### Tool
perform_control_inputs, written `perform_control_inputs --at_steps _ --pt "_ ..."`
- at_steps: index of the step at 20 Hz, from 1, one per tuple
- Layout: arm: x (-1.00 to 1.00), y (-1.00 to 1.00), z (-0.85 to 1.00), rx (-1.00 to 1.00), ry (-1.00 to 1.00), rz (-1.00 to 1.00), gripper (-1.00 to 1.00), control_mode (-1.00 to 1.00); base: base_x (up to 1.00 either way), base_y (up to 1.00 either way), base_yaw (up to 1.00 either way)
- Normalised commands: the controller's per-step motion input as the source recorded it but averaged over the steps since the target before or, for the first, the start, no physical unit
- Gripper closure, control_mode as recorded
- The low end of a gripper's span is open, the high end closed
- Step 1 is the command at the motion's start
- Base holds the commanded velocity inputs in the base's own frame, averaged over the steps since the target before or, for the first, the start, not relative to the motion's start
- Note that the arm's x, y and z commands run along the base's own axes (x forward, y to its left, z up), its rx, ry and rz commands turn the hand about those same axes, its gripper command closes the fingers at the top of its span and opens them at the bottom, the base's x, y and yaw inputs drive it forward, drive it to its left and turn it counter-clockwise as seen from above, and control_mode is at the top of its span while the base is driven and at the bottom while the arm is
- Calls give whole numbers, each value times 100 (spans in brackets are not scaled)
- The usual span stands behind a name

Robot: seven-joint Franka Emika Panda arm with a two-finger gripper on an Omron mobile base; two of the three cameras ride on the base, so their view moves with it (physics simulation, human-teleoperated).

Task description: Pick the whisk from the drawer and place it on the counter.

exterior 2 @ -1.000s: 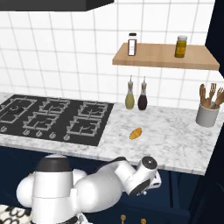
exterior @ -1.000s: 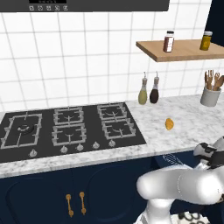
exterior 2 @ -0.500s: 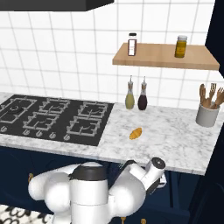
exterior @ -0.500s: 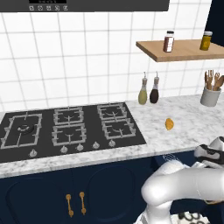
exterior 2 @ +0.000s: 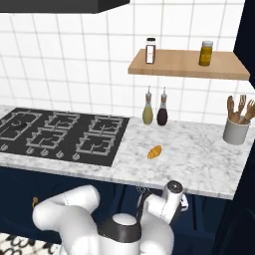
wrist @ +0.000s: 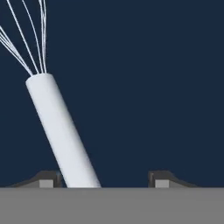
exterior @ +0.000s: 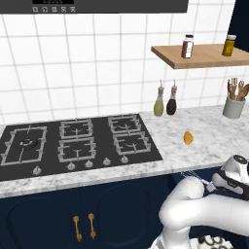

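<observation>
Nearest, in the hand view, the gripper (wrist: 104,179) is hanging over the dark navy floor of the drawer (wrist: 157,87), jaws spread apart, nothing pinched. The whisk (wrist: 61,131) is lying on the drawer floor between the tips, its white handle just beside one finger tip, well clear of the other. Its long axis is running diagonally up that view, wire head pointing away from the gripper, leaning a little sideways.

From the left base view the whisk (exterior: 197,178) is showing just under the counter (exterior: 209,133) edge, head aimed toward the cooktop side. Farther back on the marble, a small orange item (exterior: 188,138) is sitting, then a black cooktop (exterior: 78,142), two bottles (exterior: 165,99), a utensil crock (exterior: 234,104), a wooden shelf (exterior: 204,54) on white tile.
</observation>
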Motion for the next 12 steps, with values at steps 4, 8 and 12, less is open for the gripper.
perform_control_inputs --at_steps 4,8,12 --pt "-100 -60 -4 0 3 16 100 -100 0 0 0" --pt "-100 -47 61 1 -3 30 100 -100 0 0 0" --pt "-93 -39 100 6 -12 15 100 -100 0 0 0"
